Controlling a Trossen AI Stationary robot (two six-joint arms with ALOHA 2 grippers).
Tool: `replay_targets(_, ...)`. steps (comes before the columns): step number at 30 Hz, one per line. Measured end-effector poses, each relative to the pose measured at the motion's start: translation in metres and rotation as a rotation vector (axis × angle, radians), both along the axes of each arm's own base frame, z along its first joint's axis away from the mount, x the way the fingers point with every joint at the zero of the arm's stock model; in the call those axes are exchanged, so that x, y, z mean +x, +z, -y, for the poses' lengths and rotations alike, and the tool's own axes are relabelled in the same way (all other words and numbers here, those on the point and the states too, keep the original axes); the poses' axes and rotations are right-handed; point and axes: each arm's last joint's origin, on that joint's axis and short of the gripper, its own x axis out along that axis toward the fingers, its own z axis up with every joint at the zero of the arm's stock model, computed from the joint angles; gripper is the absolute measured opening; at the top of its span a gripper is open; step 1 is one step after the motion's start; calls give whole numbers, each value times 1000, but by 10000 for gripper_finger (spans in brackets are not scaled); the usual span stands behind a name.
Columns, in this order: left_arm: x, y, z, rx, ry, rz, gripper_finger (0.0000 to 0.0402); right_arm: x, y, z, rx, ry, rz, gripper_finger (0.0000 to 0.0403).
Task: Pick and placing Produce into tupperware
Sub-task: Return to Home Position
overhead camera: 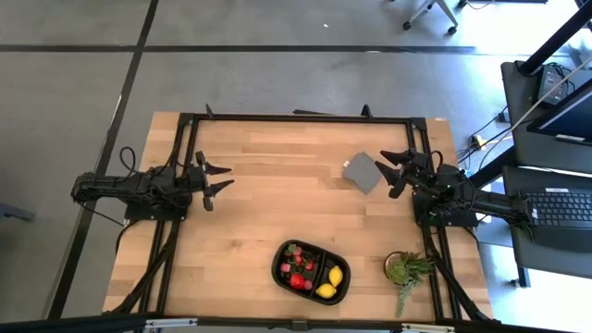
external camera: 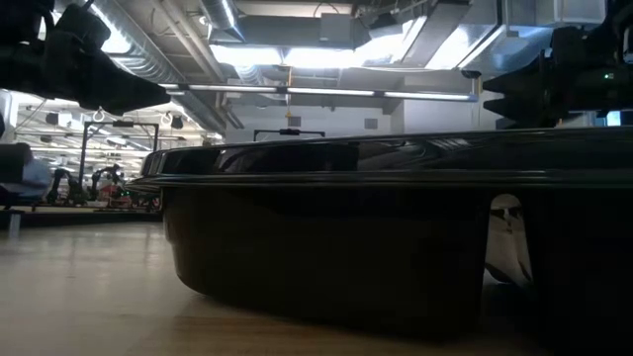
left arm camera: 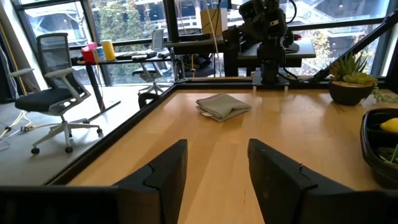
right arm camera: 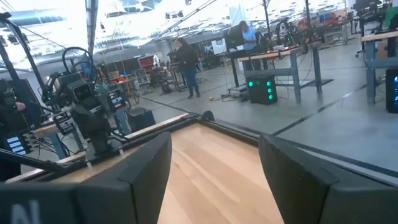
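The black tupperware tray (overhead camera: 311,272) sits near the table's near edge, its side wall (external camera: 336,247) filling the low view. Inside it lie a yellow lemon (overhead camera: 336,276), another lemon (overhead camera: 326,290), red strawberry pieces (overhead camera: 297,279) and small dark berries. In the left wrist view the tray's edge (left arm camera: 379,143) shows with a yellow lemon inside. My left gripper (overhead camera: 222,178) hovers open over the table's left part. My right gripper (overhead camera: 389,173) hovers open at the right, just beside the grey folded cloth (overhead camera: 363,171). Neither touches anything.
A grey folded cloth (left arm camera: 222,106) lies flat on the far right part of the table. A small potted plant (overhead camera: 405,269) stands to the right of the tray. Bare wood spreads across the table's middle and left (overhead camera: 250,213). People stand in the room beyond (right arm camera: 186,65).
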Motion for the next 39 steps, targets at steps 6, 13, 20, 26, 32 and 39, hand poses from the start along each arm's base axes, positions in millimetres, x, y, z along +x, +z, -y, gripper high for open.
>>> replay_targets(6, 0, 0, 0, 0, 0, 0, 153, 0, 0, 0, 7, 1, 4, 243)
replay_targets(13, 0, 0, 0, 0, 0, 0, 154, 0, 0, 0, 10, 1, 5, 243)
replay_targets(20, 0, 0, 0, 0, 0, 0, 164, 0, 0, 0, 9, 1, 4, 243)
replay_targets(26, 0, 0, 0, 0, 0, 0, 164, 0, 0, 0, 8, 1, 3, 243)
replay_targets(32, 0, 0, 0, 0, 0, 0, 155, 0, 0, 0, 8, 1, 3, 243)
replay_targets(39, 0, 0, 0, 0, 0, 0, 149, 0, 0, 0, 8, 1, 3, 243)
